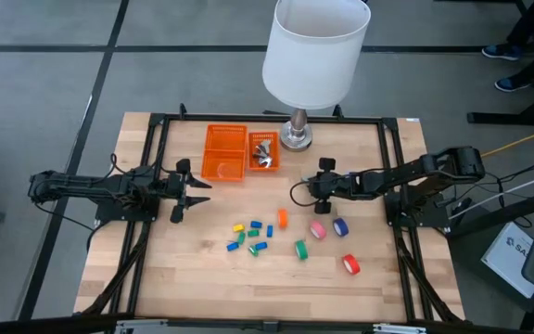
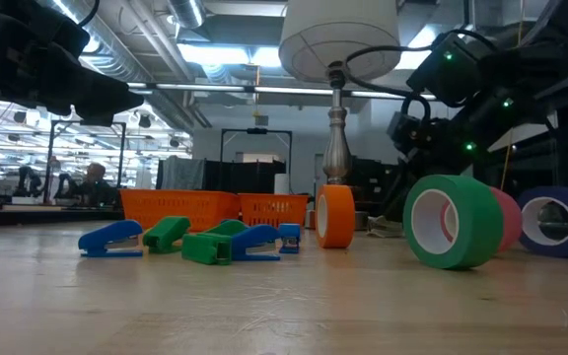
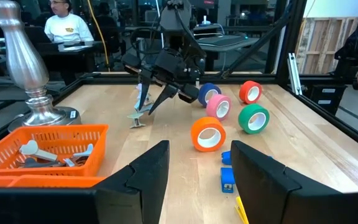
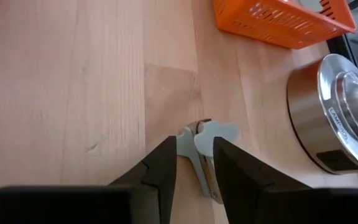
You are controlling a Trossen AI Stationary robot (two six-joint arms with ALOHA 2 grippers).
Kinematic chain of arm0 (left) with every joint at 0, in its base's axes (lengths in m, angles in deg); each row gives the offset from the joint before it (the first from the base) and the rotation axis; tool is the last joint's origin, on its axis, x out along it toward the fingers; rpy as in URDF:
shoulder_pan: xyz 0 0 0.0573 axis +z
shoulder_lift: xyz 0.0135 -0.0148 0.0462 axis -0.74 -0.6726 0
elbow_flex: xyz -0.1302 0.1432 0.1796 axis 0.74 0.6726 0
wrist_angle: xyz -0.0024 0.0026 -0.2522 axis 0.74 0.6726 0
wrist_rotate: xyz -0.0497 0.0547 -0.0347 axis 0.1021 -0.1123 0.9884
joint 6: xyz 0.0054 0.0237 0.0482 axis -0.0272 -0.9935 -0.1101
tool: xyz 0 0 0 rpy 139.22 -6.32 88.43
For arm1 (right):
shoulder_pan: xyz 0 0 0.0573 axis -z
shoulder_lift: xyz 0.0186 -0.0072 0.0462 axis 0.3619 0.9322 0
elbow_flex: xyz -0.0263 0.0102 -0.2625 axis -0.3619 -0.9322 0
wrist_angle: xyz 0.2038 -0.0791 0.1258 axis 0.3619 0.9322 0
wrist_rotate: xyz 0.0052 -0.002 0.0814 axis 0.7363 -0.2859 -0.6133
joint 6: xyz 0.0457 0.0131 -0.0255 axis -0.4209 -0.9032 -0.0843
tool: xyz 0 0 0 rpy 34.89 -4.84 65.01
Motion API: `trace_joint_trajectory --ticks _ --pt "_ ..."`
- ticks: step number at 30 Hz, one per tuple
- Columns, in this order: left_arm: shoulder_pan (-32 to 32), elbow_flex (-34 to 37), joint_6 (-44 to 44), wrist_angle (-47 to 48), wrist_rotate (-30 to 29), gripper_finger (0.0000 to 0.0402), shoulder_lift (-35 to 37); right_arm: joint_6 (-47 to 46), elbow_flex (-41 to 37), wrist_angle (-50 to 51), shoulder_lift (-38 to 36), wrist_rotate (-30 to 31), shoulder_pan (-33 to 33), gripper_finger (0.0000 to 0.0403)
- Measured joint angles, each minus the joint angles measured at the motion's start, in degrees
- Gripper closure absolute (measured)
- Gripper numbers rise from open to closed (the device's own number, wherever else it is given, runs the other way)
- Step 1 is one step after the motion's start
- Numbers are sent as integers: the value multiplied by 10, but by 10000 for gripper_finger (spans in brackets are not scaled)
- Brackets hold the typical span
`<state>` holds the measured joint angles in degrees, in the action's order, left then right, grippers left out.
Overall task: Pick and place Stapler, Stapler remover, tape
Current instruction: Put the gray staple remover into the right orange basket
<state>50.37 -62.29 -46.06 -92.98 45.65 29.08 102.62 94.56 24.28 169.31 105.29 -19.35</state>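
My right gripper [image 4: 194, 163] slants down over the table's middle, right of the lamp base [image 1: 296, 137], open over a grey staple remover [image 4: 199, 138]. The left wrist view shows that staple remover [image 3: 142, 107] under the dark fingers. My left gripper [image 3: 197, 177] waits open at the table's left [image 1: 191, 190]. Tape rolls stand on edge on the wood: orange [image 1: 283, 218], pink [image 1: 317, 229], blue [image 1: 340, 226], green [image 1: 300, 249], red [image 1: 350, 265]. Several small blue, green and yellow staplers [image 1: 248, 235] lie left of them. My right gripper has the staple remover below its two parted fingers, which come slanting down from the table's right side. The fingers [image 4: 161, 167] are not closed on the remover's flanks. The remover rests on the tabletop.
An orange basket [image 1: 224, 154] stands at the far middle, and beside it a smaller orange basket [image 1: 263, 163] with other staple removers inside. A lamp with a white shade [image 1: 313, 51] rises behind them. A black frame [image 1: 392, 167] borders the wood. A person sits in the room beyond [image 3: 67, 25].
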Motion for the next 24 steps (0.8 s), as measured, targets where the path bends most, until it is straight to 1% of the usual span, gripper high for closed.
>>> trace_joint_trajectory --ticks 10,16,24 --pt "0 0 0 0 0 233 0 28 0 -5 0 -7 18 293" --pt "0 0 0 0 0 233 0 30 0 -5 0 -55 30 293" --pt "0 0 0 0 0 233 0 30 0 -8 0 -56 44 293"
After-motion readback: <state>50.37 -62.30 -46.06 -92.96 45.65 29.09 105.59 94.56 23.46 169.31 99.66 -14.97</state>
